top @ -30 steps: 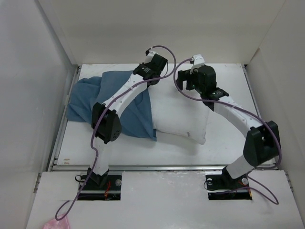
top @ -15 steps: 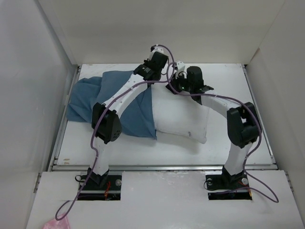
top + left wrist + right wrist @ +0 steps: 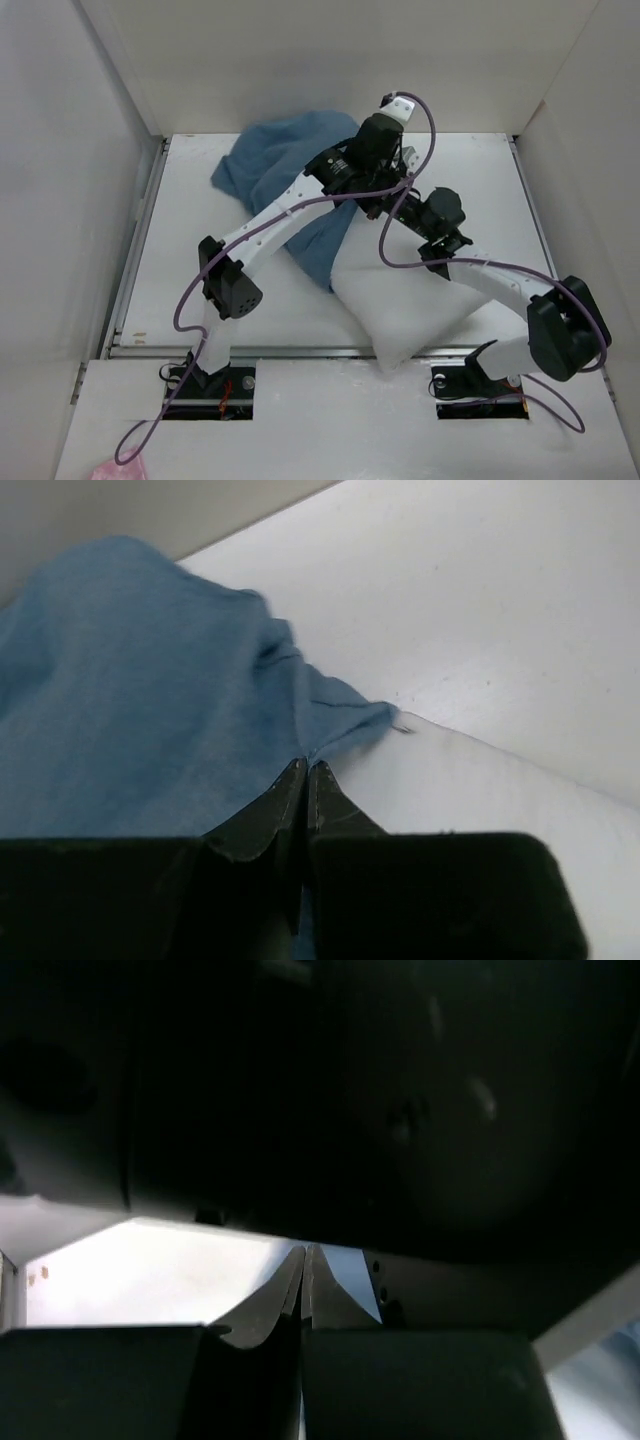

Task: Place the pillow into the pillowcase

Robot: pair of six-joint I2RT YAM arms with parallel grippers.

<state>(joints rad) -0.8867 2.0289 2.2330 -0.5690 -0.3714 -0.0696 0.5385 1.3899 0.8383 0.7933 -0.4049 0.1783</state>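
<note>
Pinching pillowcase (image 3: 130, 710) edge w/ L claw (image 3: 305, 770); R claw (image 3: 303, 1252) pressed together, tips touching; pillow (image 3: 410, 300) mostly uncovered.

Pillowcase (image 3: 272, 163) behind and left of pillow (image 3: 402, 312).

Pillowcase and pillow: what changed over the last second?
The left gripper, shut on the pillowcase, swung right and hauled it off the left side into a bunch at the far middle. The pillow turned and slid toward the table's near edge, one corner past it. The right gripper, shut, tucked under the left arm. The case still overlaps the pillow.
</note>
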